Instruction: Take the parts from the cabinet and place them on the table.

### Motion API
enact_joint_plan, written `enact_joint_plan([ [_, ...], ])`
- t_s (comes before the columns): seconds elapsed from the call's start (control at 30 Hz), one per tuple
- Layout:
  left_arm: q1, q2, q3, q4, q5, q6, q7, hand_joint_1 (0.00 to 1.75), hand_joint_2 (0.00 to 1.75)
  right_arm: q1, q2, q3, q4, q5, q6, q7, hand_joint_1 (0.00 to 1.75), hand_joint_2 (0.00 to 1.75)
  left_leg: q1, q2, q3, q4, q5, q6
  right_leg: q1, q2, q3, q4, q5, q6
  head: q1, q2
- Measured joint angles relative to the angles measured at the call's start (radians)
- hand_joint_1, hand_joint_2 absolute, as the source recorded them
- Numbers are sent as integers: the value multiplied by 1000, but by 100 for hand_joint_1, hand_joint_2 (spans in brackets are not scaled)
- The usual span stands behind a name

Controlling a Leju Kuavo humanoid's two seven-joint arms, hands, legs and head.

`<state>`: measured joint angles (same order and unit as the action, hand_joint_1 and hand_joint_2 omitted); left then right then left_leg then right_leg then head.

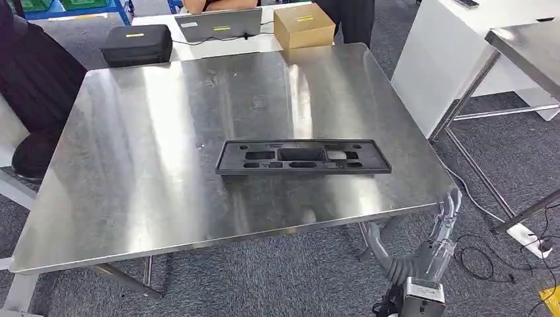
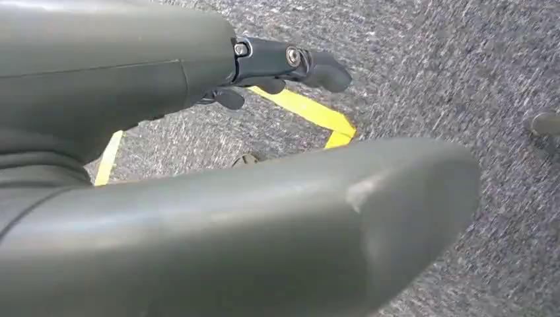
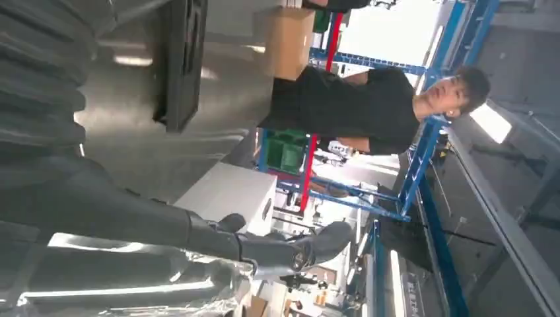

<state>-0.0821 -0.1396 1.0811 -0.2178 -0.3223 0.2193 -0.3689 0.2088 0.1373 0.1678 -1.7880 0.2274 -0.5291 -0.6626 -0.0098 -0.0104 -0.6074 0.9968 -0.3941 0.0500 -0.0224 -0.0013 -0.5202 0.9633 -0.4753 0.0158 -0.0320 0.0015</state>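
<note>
Head view: the long black moulded plastic part (image 1: pixel 303 157) lies centre frame on the steel table (image 1: pixel 132 165), long axis left-right. The right hand (image 1: pixel 436 247), lower right beyond the table edge, holds nothing, fingers apart.

Left wrist view: the left hand (image 2: pixel 198 132) hangs over grey carpet (image 2: pixel 462 66), fingers loosely spread, empty.

Right wrist view: a person (image 3: pixel 370 109) stands behind the table.

Black plastic part (image 1: pixel 303 157) flat on steel table (image 1: pixel 145 158)
Right hand (image 1: pixel 432 254) empty, fingers spread, below table's near right corner

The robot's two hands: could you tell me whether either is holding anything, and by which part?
Nothing is held. The right hand hangs empty beside the table; the left hand is empty above the floor. The black part lies on the table.
</note>
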Motion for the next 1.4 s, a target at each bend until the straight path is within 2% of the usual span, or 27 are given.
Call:
enact_joint_plan([
  [0.07,3,0,0,0,0,-2,-2,0,0,3,7,-5,0,0,0,0,0,175,10,4,-27,72,-69,-18,-9,-2,6,0,12,-19,-6,0],
  [0.13,3,0,0,0,-2,-5,-2,0,0,6,11,-9,0,0,3,1,0,175,17,4,-93,244,-166,-31,-6,-3,-1,1,14,-22,-6,0],
  [0.2,5,-1,0,0,-2,-7,-2,0,0,11,11,-11,0,-1,5,2,0,175,24,5,-124,340,-197,-39,-3,-4,-5,2,16,-24,-5,0],
  [0.23,6,-1,0,0,-2,-7,-2,0,0,13,12,-15,0,-1,5,2,0,175,26,6,-107,320,-182,-39,-2,-4,-6,4,16,-24,-5,0],
  [0.33,6,-1,0,0,-2,-8,-2,0,0,14,15,-20,0,-2,6,2,0,175,27,6,43,64,-70,-27,0,-2,-3,7,16,-23,-6,0],
  [0.37,5,2,0,-1,-2,-9,-3,0,0,14,16,-21,0,-2,7,2,0,175,24,6,71,11,-78,-17,1,-2,-5,7,17,-20,-5,0],
  [0.4,4,2,0,-1,-2,-10,-3,0,0,14,17,-23,0,-2,7,2,0,175,18,6,67,11,-72,-12,13,-3,-11,8,20,-15,-3,0],
  [0.5,6,2,0,-1,-3,-16,-6,0,0,18,20,-26,-1,-4,8,1,0,175,11,6,58,6,-62,5,8,-3,-15,1,31,8,-6,0],
  [0.53,6,2,0,-1,-3,-17,-7,0,0,19,21,-31,-3,-7,12,1,0,175,26,10,64,-16,-44,17,12,-3,-23,12,23,10,-4,0],
  [0.57,3,-2,0,-1,-3,-19,-8,0,0,21,22,-38,-3,-7,16,0,0,175,21,10,63,-23,-37,21,11,-1,-38,34,0,8,-3,0],
  [0.6,3,-1,0,-1,-4,-19,-10,0,0,21,23,-44,-3,-8,17,-2,0,175,20,11,54,-23,-31,28,9,-1,-68,99,-42,0,0,0],
  [0.63,3,-1,0,-1,-4,-20,-10,0,0,22,23,-50,-3,-10,18,-2,0,175,19,11,45,-22,-27,27,7,-1,-110,192,-88,-5,2,0],
  [0.7,4,-1,0,-1,-6,-21,-11,0,0,27,23,-58,-3,-13,19,-3,0,175,17,11,26,-22,-15,25,5,-1,-166,331,-139,1,1,0],
  [0.73,4,-1,0,-1,-6,-22,-11,0,0,28,23,-60,-2,-15,20,-3,0,175,17,11,19,-21,-9,23,3,-1,-156,325,-133,8,1,0],
  [0.77,4,-2,0,-1,-7,-22,-11,0,0,28,23,-63,-2,-15,20,-3,0,175,18,10,13,-21,-4,20,1,-1,-120,272,-112,18,1,0],
  [0.83,4,-4,0,-1,-8,-22,-11,0,0,27,23,-66,-2,-18,21,-4,0,175,19,8,2,-16,5,10,-7,-1,-5,82,-56,35,2,0],
  [0.87,4,-4,0,-2,-10,-22,-12,0,0,25,23,-68,-2,-21,23,-5,0,175,15,7,-7,-5,9,3,-12,-1,40,-1,-50,35,3,0],
  [0.9,4,-4,0,-2,-11,-22,-13,0,0,26,24,-69,-1,-24,26,-6,0,175,9,7,-12,3,9,-2,-1,4,28,3,-37,25,1,0],
  [1.0,7,-3,0,-3,-12,-22,-18,0,0,29,24,-74,1,-32,29,-9,0,175,18,6,-12,-2,22,-16,3,2,26,7,-27,5,-3,0],
  [1.03,12,-3,0,-3,-12,-22,-20,0,0,29,24,-75,2,-36,31,-10,0,175,23,6,-16,2,29,-21,-7,0,18,4,-17,-5,-2,0],
  [1.13,14,-1,0,-3,-13,-22,-26,0,0,30,24,-77,6,-43,33,-14,0,175,29,7,-52,90,-81,-32,-6,-3,10,5,2,-28,-4,0],
  [1.2,15,-3,0,-3,-14,-24,-27,0,0,31,25,-78,10,-47,34,-17,0,175,30,7,-97,248,-182,-38,0,-5,-11,8,17,-31,-5,0],
  [1.23,15,-3,0,-3,-15,-24,-30,0,0,32,24,-78,12,-48,34,-19,0,175,30,7,-110,311,-211,-39,3,-5,-22,11,23,-31,-4,0],
  [1.27,15,-3,0,-3,-15,-24,-32,0,0,33,24,-78,15,-50,35,-20,0,175,30,7,-104,332,-218,-38,7,-6,-33,15,28,-30,-5,0],
  [1.3,16,-3,0,-3,-15,-24,-33,0,0,33,24,-78,18,-51,35,-21,0,175,30,7,-73,304,-205,-33,9,-6,-41,18,31,-30,-5,0],
  [1.37,16,-3,0,-3,-15,-24,-34,0,0,33,24,-78,21,-51,35,-22,0,175,26,7,54,130,-146,-14,16,-4,-51,21,40,-31,-5,0],
  [1.4,14,-2,0,-3,-15,-24,-35,0,0,33,24,-78,20,-51,35,-23,0,175,19,6,116,42,-126,3,19,-4,-52,20,46,-29,-5,0],
])
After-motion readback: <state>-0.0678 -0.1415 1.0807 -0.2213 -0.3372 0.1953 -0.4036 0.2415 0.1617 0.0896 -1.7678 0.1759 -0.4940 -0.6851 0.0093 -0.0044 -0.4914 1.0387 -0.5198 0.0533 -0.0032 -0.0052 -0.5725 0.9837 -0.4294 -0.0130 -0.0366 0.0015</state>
